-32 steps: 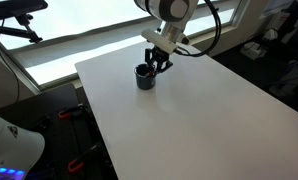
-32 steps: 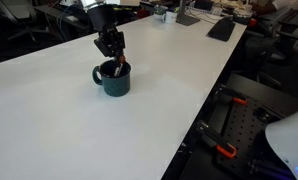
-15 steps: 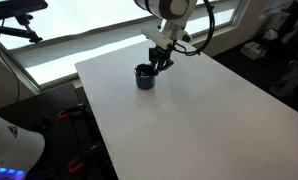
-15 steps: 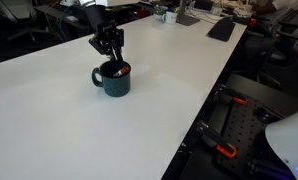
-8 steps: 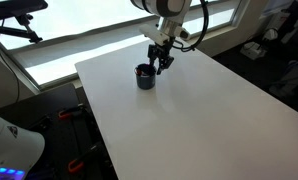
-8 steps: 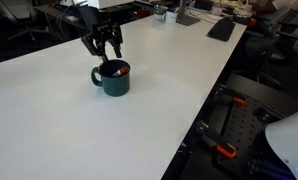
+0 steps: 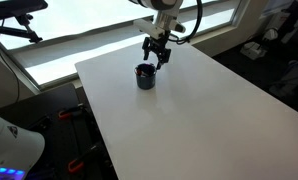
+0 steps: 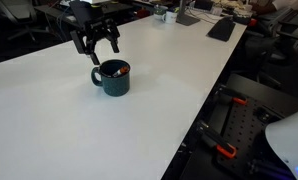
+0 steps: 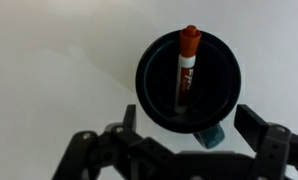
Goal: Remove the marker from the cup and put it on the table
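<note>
Inside the cup (image 9: pixel 151 88) lies the marker (image 9: pixel 185 72), as the wrist view shows from straight above. Its orange-red cap points to the top of that picture and meets the cup's rim there, while the reddish barrel slants down across the dark interior. In an exterior view the marker (image 8: pixel 114 70) shows only as a small reddish streak just under the rim. The cup (image 8: pixel 116 79) stands upright on the desk (image 8: pixel 79 135), dark teal from this side, with its handle (image 8: pixel 95 76) turned away from the desk's near edge. In the wrist view the handle (image 9: pixel 211 136) sticks out at the cup's lower edge.

The end effector (image 8: pixel 95 47) hangs above the cup and slightly to the side of it, clear of the rim. Its 2 fingers (image 9: pixel 261 128) are spread wide and nothing is between them. In an exterior view the end effector (image 7: pixel 156 57) sits just above and behind the cup (image 7: pixel 146 77), with its fingers pointing down.

The desk (image 7: pixel 189 115) has a plain white top, and the cup stands near one corner of it. A bright window strip (image 7: pixel 59 50) runs behind that corner. A dark flat item (image 8: pixel 221 28) lies at the desk's far end, too small to name.
</note>
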Motion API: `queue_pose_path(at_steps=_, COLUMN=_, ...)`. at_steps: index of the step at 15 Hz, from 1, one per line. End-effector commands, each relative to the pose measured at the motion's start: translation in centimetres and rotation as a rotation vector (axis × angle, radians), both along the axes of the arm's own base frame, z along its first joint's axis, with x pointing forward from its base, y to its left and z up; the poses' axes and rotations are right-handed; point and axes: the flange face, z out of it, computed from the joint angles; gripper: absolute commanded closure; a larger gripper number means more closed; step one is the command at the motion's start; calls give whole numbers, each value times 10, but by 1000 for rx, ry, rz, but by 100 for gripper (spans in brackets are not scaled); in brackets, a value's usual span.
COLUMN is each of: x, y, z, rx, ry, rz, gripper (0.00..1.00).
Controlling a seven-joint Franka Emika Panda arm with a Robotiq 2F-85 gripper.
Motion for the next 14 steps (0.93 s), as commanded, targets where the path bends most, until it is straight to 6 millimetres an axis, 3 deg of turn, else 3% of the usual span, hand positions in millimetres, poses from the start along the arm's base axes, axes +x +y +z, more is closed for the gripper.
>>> queue_pose_path(at_steps=1, x=-15, y=4, z=0, rx=-19, ry=24, rz=-15, gripper=0)
queue_pose_path(at_steps=4, x=-18, y=2, z=-7, rx=-22, ry=42, rz=-23, gripper=0)
queue_pose_path(at_steps=6, x=-20, y=1, z=-9, rx=-26, ry=40, rz=-26, gripper=26)
queue_pose_path(at_steps=11, x=-20, y=-1, z=-8, rx=-29, ry=38, rz=-32, gripper=66)
queue_pose_path(at_steps=12, x=-20, y=-1, z=-8, rx=-30, ry=36, rz=-33, gripper=57)
queue_pose_path(at_steps=13, x=-19, y=-2, z=-7, rx=-33, ry=31, rz=-33, gripper=31)
queue_pose_path(at_steps=14, x=-19, y=-2, z=-6, rx=-32, ry=28, rz=-34, gripper=31)
